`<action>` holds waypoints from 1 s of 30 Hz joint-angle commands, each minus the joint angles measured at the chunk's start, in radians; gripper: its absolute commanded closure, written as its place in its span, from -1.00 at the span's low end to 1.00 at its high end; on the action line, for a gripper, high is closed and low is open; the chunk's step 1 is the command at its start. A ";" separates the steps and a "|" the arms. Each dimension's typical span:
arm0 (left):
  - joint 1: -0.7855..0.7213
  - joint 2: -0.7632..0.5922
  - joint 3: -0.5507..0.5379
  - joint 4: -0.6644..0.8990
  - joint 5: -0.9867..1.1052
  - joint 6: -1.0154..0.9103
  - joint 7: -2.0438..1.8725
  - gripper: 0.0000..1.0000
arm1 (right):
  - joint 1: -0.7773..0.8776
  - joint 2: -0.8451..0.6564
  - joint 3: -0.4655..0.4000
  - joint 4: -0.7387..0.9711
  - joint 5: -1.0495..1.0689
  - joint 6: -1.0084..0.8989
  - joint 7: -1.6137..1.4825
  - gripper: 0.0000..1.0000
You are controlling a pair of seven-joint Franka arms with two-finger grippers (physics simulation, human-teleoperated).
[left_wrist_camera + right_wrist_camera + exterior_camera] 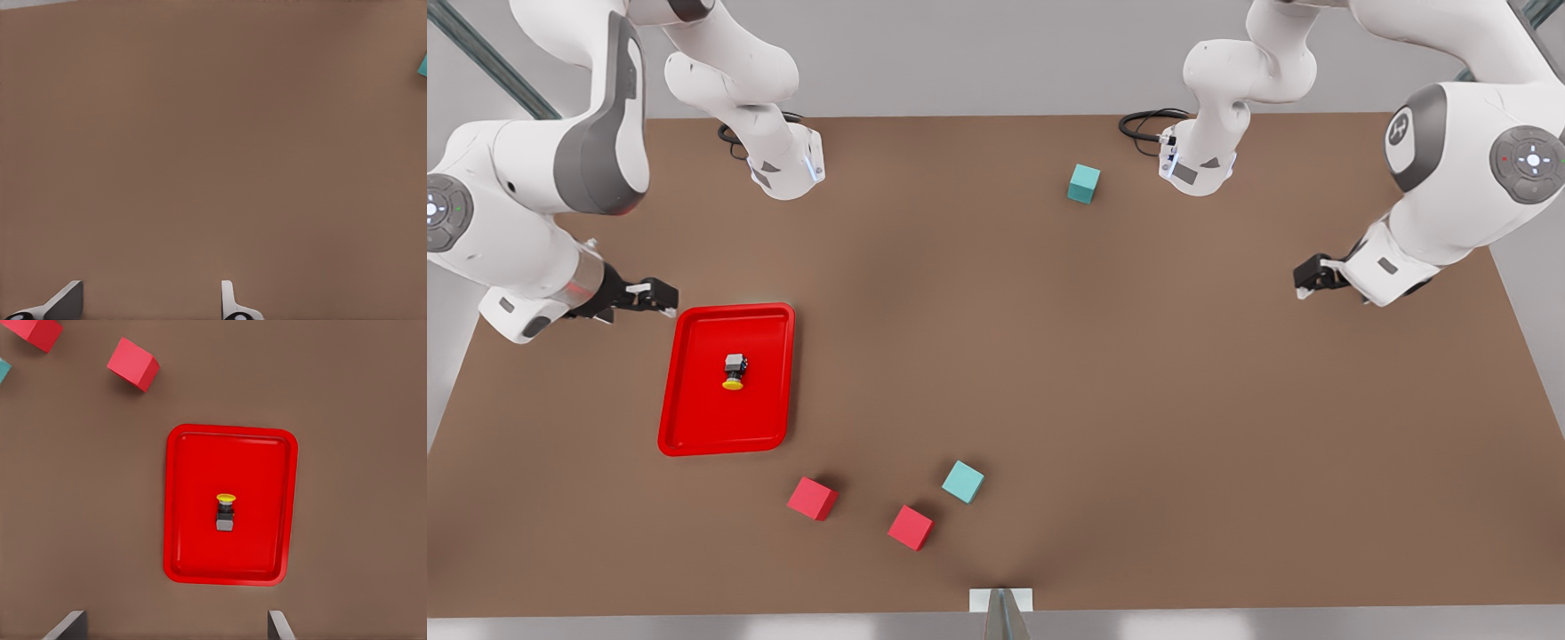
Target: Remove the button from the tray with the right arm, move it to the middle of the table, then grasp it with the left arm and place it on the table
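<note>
**Pick not started: button small and lying on its side, slip risk high**

Button (734, 372) lies in the tray (694, 427), roughly mid-tray, tipped over: yellow cap points to the tray's near edge in the front view, grey body behind it. Nothing touches it.

Right end effector (660, 298) hovers just outside the tray's far corner, at the front view's left. Fingers (72, 623) are spread wide, released, holding nothing. In the right wrist view the tray sits between the fingertips and well ahead, so the approach has not begun.

Left end effector (1305, 283) waits well away from the tray, over bare counter (1138, 356) on the front view's right. Its fingers (67, 300) are also spread, empty.

Risks, my read:
- Tiny part and wide jaws. A small lateral error means one finger lands first and shoves the button across the tray floor instead of pinching it.
- It lies sideways. Closing on the round cap likely squirts it out; closing across the flat body sides looks safer, so wrist yaw matters.
- The raised rim is just beside the end effector. A low sweep in could clip it and shift the whole tray, moving the target.
- Handover: a full grip by the right leaves the left little exposed surface. Finger clash or a drop mid-counter is plausible.
- Red cubes (812, 498) and a teal cube (963, 481) sit beyond the tray's near corner. Transit toward mid-counter should stay high, or it could knock them.
</note>
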 commanded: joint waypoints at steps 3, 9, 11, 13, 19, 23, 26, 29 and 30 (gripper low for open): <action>-0.006 0.001 0.000 0.000 0.002 0.018 0.015 -1.00 | -0.013 0.001 -0.003 -0.170 0.002 0.127 -0.004 -1.00; -0.006 0.031 0.000 0.001 0.003 0.025 0.015 -1.00 | -0.094 0.098 -0.007 -0.559 -0.007 0.760 0.015 -1.00; -0.006 0.031 0.000 0.000 0.003 0.025 0.015 -1.00 | -0.109 0.145 -0.007 -0.571 -0.001 0.841 0.036 -1.00; -0.006 0.031 0.000 0.000 0.002 0.025 0.015 -1.00 | -0.096 0.182 -0.007 -0.574 -0.003 0.866 0.089 -1.00; -0.006 0.038 0.000 0.000 0.002 0.025 0.015 -1.00 | -0.076 0.239 -0.006 -0.608 0.002 0.886 0.087 -1.00; -0.006 0.038 0.000 0.000 0.002 0.025 0.015 -1.00 | -0.083 0.239 -0.006 -0.660 0.002 0.876 0.091 -1.00; -0.006 0.038 0.000 0.000 0.002 0.025 0.015 -1.00 | -0.083 0.276 -0.006 -0.660 0.002 0.893 0.099 -1.00; -0.006 0.041 0.000 0.000 0.002 0.025 0.015 -1.00 | -0.093 0.323 -0.006 -0.657 0.004 0.936 0.098 -1.00; -0.006 0.044 0.000 0.000 0.002 0.025 0.015 -1.00 | -0.096 0.325 -0.006 -0.657 0.004 0.938 0.098 -1.00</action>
